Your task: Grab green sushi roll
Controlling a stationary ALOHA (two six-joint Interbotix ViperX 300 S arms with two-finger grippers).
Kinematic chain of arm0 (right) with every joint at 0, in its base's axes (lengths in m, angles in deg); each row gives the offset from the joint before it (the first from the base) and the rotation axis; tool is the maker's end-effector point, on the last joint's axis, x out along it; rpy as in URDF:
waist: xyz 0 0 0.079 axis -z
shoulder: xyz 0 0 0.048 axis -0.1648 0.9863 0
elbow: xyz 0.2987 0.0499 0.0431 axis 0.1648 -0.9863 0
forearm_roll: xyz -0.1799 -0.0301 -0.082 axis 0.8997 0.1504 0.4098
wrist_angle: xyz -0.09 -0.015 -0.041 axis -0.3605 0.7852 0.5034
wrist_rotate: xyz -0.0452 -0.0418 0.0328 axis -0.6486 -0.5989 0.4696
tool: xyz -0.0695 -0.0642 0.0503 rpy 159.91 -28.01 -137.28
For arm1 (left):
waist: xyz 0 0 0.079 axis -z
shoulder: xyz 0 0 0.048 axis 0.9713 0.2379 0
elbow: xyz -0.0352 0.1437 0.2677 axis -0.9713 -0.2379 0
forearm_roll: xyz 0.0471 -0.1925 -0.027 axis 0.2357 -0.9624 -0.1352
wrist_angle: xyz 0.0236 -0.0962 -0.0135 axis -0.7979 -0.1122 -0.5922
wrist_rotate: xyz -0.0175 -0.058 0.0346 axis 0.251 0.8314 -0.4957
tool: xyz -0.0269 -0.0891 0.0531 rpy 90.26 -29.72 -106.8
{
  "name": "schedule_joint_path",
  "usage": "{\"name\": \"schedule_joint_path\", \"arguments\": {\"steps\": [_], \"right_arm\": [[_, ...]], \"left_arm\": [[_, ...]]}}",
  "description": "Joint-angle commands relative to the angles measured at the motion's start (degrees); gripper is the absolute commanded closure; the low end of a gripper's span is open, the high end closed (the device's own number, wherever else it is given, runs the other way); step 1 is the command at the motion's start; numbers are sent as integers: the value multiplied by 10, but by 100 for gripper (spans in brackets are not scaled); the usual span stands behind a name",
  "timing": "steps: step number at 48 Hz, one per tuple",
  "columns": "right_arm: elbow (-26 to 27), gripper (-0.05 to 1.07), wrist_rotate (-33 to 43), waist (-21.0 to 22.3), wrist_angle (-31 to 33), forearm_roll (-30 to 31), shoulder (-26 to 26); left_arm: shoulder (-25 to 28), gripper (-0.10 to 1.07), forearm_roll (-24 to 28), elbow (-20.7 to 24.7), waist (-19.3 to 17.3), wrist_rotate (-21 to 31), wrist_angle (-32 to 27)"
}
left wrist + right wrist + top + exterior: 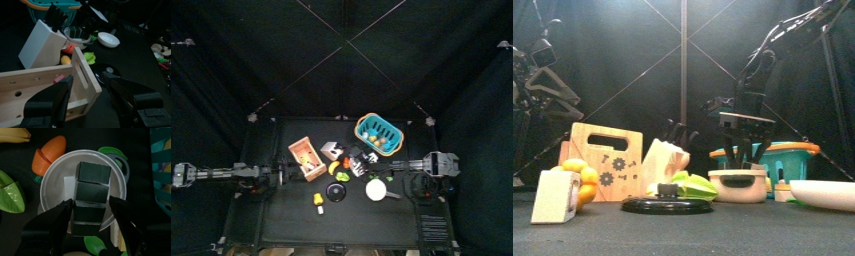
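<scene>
Your right gripper [91,210] hangs with jaws wide over the white bowl [57,170] at frame centre, straddling what looks like the dark green sushi roll [90,193] inside. Your left gripper [90,95] rests open by the wooden crate [47,82], lower left.

One wooden crate [604,160], one knife block [664,160], two bowls [738,185] [828,194].

banana [15,134] cut by edge, teal basket [162,168] partly out of frame
</scene>
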Motion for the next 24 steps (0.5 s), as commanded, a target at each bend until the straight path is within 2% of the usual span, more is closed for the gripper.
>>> {"name": "schedule_joint_path", "arguments": {"steps": [1, 9, 24], "right_arm": [[12, 23, 0, 4, -6, 1, -11], [16, 39, 2, 4, -4, 1, -18], [33, 40, 3, 4, -2, -1, -33]], "left_arm": [[1, 10, -1, 6, 0, -1, 3], [2, 10, -1, 6, -1, 0, 3], [1, 10, -1, 6, -1, 0, 3]]}}
